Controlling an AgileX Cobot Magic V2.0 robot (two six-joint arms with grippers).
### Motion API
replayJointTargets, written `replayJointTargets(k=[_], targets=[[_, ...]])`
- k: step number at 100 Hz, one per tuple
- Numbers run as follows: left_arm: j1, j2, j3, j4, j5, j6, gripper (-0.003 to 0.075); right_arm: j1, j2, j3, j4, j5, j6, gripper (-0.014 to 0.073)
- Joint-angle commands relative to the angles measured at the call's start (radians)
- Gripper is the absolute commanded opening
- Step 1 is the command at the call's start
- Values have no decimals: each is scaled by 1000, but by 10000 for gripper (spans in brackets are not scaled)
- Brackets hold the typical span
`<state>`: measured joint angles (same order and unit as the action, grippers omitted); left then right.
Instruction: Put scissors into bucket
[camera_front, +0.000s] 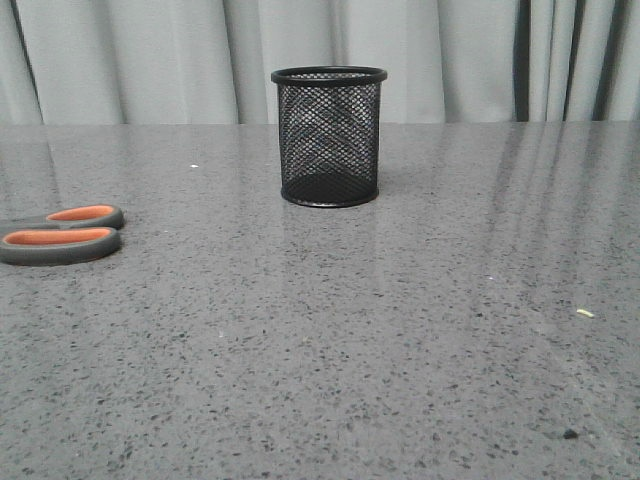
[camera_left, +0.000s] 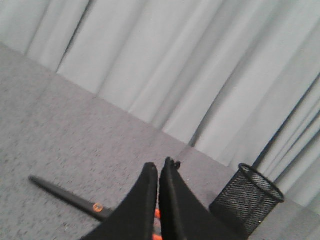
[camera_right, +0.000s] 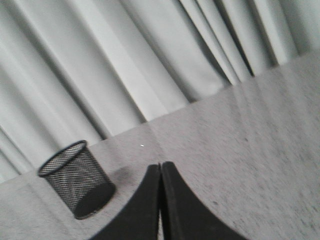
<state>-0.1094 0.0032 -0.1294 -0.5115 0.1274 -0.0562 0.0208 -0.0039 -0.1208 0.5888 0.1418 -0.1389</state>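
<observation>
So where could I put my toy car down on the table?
Lots of room: the whole near stretch in front of the bucket, and all the tabletop to its right, apart from a tiny crumb. Only the left edge is taken, where the scissors lie.

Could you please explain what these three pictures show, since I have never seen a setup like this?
This is a two-armed robot at a grey speckled table, with a camera on each wrist. The front view looks forward over the table; neither arm shows in it. A black mesh bucket stands upright, apparently empty. The scissors lie flat at the table's left edge, only their grey and orange handles in the front view. The left wrist view shows the left gripper, shut and holding nothing, short of the scissors, whose dark blades point away from the bucket. The right wrist view shows the right gripper, also shut and empty, with the bucket beyond. A pale curtain hangs behind.
</observation>
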Motion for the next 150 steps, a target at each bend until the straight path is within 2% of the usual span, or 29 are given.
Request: replayJointTargets(k=[1,15,32,40,47,67,81,88,96,103,112,120,127,150], targets=[[1,59,-147,70,37,-2,-20,-4,66,-131,-49,29,-5,-46],[1,232,-382,230,273,-2,-20,-4,247,-319,-133,236,-5,-46],[1,456,-648,242,545,4,-20,-4,514,-536,-175,522,-5,-46],[1,543,-741,242,654,64,-19,-4,605,-608,-177,603,-5,-46],[1,600,-791,242,706,106,-19,-4,668,-652,-177,633,-5,-46],[1,709,-850,240,787,116,-19,-4,767,-734,-177,673,-5,-46],[1,766,-858,196,823,215,-18,-4,806,-780,-177,711,-54,-40],[1,793,-858,167,840,251,-18,-4,823,-803,-177,732,-80,-9],[1,826,-861,132,868,308,-13,-4,843,-830,-177,759,-85,85],[1,853,-870,109,900,351,31,-4,859,-852,-177,776,-88,207],[1,890,-892,83,945,400,160,-4,876,-872,-177,786,-88,354],[1,924,-911,76,969,416,314,-4,877,-876,-177,786,-88,386],[1,950,-933,76,982,439,402,-4,877,-876,-177,785,-88,384],[1,1091,-1047,81,1112,651,407,-4,877,-876,-177,785,-88,384]])
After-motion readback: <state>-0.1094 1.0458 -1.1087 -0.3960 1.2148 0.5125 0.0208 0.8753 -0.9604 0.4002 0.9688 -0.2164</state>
